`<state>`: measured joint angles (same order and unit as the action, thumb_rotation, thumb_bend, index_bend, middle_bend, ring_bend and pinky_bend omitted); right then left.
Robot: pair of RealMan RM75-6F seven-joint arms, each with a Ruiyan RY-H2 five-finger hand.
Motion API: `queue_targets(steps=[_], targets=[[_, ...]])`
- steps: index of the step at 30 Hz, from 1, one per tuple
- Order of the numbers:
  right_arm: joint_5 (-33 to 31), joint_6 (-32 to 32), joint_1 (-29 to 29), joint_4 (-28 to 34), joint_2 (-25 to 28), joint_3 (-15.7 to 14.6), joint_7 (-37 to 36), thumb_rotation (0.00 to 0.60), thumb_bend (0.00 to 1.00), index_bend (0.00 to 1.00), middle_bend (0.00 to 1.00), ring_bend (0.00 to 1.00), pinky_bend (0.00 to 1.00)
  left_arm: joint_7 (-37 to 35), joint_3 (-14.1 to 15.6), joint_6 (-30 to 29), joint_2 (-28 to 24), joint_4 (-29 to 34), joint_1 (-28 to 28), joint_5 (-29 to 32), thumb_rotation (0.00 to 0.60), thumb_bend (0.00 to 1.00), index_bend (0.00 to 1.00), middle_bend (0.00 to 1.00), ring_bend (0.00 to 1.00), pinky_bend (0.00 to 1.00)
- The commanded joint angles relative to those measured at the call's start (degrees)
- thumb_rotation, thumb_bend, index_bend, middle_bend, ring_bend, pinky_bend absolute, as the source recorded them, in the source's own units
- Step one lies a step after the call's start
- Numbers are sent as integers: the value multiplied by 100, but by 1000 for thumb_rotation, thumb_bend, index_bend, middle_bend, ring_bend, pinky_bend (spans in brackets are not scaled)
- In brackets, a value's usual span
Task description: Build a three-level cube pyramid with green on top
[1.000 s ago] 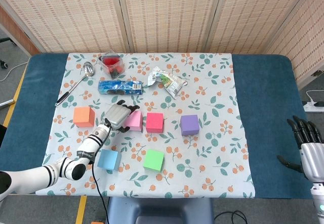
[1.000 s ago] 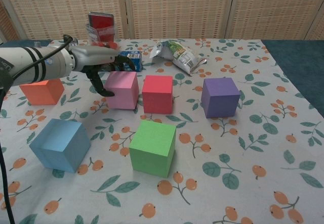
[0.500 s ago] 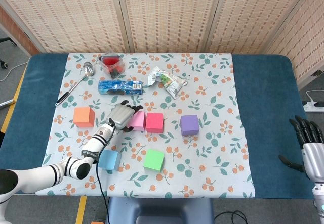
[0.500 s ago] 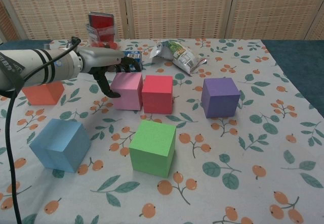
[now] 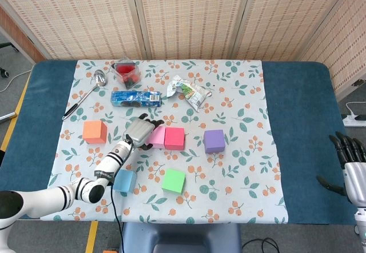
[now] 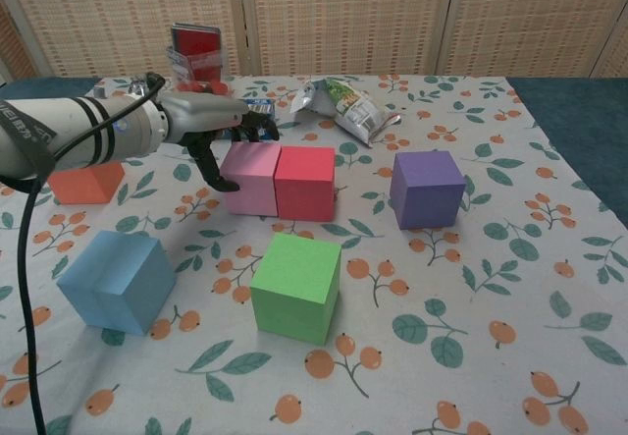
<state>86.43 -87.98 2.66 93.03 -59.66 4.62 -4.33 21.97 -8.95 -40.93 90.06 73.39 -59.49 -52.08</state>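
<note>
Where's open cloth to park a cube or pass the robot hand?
Free: right of the purple cube to the cloth's edge, and right of the green cube. Crowded: left robot hand against the pink cube, which touches the red cube.

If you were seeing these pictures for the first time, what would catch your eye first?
Probably the left hand resting on the pink cube, which sits flush against the red cube mid-cloth. Next, the bright green cube alone at the front, with the purple cube apart to the right.

Pink cube [image 6: 251, 177] touches red cube [image 6: 305, 182]; green cube [image 6: 296, 286] apart.
</note>
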Motion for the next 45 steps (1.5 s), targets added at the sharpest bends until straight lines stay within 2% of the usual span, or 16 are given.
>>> queue_targets(steps=[1, 32, 38, 45], targets=[[0, 1, -2, -5, 1, -2, -5, 600, 0, 0, 0, 0, 0, 14, 5, -16, 22, 5, -9, 9, 600, 308, 146, 418, 389, 119], [-41, -27, -64, -75, 14, 2, -103, 600, 0, 0, 0, 0, 0, 309, 3, -51, 149, -27, -170, 411, 600, 309, 117, 403, 389, 116], [-29, -64, -87, -83, 12, 2, -120, 600, 0, 0, 0, 0, 0, 334, 16, -12, 116, 40, -198, 525, 600, 317, 3, 269, 333, 127], [-1, -99, -108, -96, 11, -3, -150, 600, 0, 0, 0, 0, 0, 405, 42, -74, 84, 136, -213, 620, 600, 331, 0, 155, 278, 132]])
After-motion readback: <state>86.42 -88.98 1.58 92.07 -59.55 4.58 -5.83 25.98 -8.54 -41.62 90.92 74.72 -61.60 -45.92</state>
